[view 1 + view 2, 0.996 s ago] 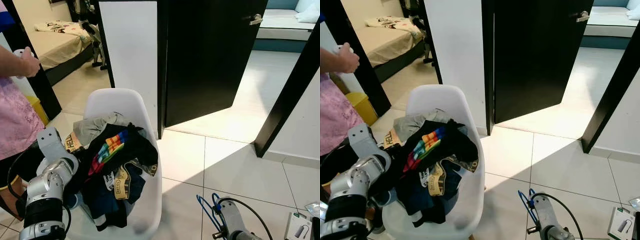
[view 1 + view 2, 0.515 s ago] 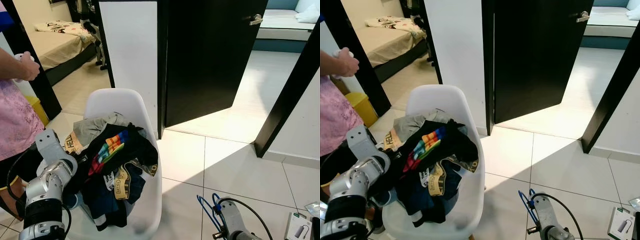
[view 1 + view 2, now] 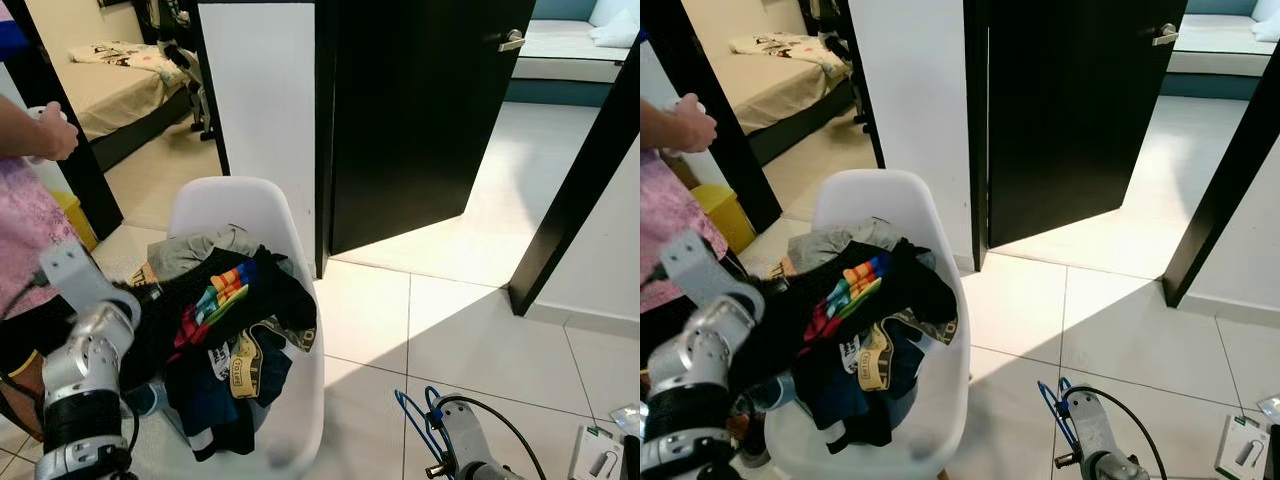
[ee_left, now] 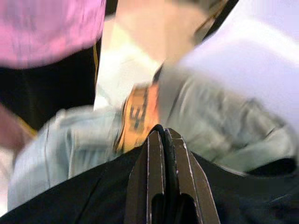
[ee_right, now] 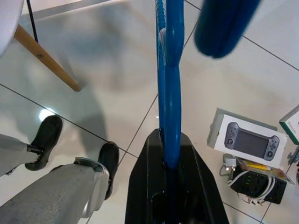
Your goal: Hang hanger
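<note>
My right gripper is clamped on the blue hanger, low at my near right; feels light, stiff, a bit slick, so I'd grip near the hook. Left gripper pinches something thin and dark over the clothes pile

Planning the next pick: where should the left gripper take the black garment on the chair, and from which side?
Probably the black garment's bunched upper fold near the rainbow print, approached from above on the robot's left. It sits on top of the pile, while the white chair's back blocks the far side. The left gripper is shut at that cloth.
</note>
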Controlling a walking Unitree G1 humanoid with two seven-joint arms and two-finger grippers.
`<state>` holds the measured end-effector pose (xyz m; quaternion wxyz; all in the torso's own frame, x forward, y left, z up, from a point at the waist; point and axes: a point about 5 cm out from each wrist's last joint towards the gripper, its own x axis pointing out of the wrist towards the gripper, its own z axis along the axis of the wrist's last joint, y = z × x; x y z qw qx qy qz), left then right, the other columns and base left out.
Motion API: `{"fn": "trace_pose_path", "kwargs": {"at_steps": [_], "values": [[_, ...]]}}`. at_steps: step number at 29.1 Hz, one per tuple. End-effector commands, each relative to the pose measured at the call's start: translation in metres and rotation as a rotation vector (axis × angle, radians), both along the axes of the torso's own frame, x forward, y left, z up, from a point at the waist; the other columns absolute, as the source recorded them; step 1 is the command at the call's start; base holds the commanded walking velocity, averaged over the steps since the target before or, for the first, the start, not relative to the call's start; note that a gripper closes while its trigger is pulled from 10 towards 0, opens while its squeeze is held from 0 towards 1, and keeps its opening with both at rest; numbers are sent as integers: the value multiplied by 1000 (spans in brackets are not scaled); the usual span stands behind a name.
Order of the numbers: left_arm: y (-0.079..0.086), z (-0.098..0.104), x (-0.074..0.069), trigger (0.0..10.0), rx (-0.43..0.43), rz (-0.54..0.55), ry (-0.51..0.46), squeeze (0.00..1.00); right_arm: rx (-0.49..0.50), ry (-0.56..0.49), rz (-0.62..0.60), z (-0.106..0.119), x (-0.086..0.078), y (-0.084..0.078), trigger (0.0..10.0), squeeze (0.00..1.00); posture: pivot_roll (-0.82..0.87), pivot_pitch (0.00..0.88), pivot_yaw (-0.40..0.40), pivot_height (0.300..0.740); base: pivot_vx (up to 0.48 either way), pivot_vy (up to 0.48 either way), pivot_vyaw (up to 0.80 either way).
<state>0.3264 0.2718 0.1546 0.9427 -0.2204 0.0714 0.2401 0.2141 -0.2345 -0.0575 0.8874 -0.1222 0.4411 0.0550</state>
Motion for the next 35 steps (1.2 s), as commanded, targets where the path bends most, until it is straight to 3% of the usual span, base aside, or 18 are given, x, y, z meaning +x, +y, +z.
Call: {"fn": "trace_pose_path", "kwargs": {"at_steps": [1,11,15,16,17,18,19,20,22,23,24,26,28,31,32,35], "values": [[5,9,0,0,44,24,-18,0,2,-5,12,-1,0,3,10000,0,1,26,28,740,0,0,0],[0,9,-4,0,82,19,-6,0,1,-4,13,-1,0,3,10000,0,2,28,28,740,0,0,0],[-12,19,-1,0,54,-49,-76,0,0,-3,13,-1,0,3,10000,0,5,28,24,740,0,0,0],[-23,37,4,0,68,-134,-180,0,-1,-2,14,-1,0,3,10000,0,6,26,24,740,0,0,0],[-23,37,4,0,68,-134,-180,0,-1,-2,14,-1,0,3,10000,0,6,26,24,740,0,0,0],[-37,60,8,0,78,-262,-303,0,-1,-2,13,-1,0,3,10000,0,5,24,25,740,0,0,0],[-37,60,8,0,78,-262,-303,0,-1,-2,13,-1,0,3,10000,0,5,24,25,740,0,0,0],[-52,84,8,0,101,-398,-426,0,-1,-3,12,0,0,3,10000,0,6,19,26,740,0,0,0],[-52,84,8,0,101,-398,-426,0,-1,-3,12,0,0,3,10000,0,6,19,26,740,0,0,0],[-61,99,6,0,119,-485,-496,0,-1,-3,10,0,0,3,10000,0,6,19,26,740,0,0,0],[-61,99,6,0,119,-485,-496,0,-1,-3,10,0,0,3,10000,0,6,19,26,740,0,0,0],[-75,129,-3,0,150,-639,-629,0,-1,-3,10,0,1,3,10000,0,14,8,23,740,0,0,0],[-75,129,-3,0,150,-639,-629,0,-1,-3,10,0,1,3,10000,0,14,8,23,740,0,0,0],[-97,160,-20,0,215,-856,-759,0,-1,-5,3,0,2,3,10000,0,16,0,21,740,0,0,0],[-97,160,-20,0,215,-856,-759,0,-1,-5,3,0,2,3,10000,0,16,0,21,740,0,0,0],[-117,177,-38,0,249,-1054,-834,0,0,-6,-5,0,3,4,10000,0,16,0,22,740,0,0,0]]}}
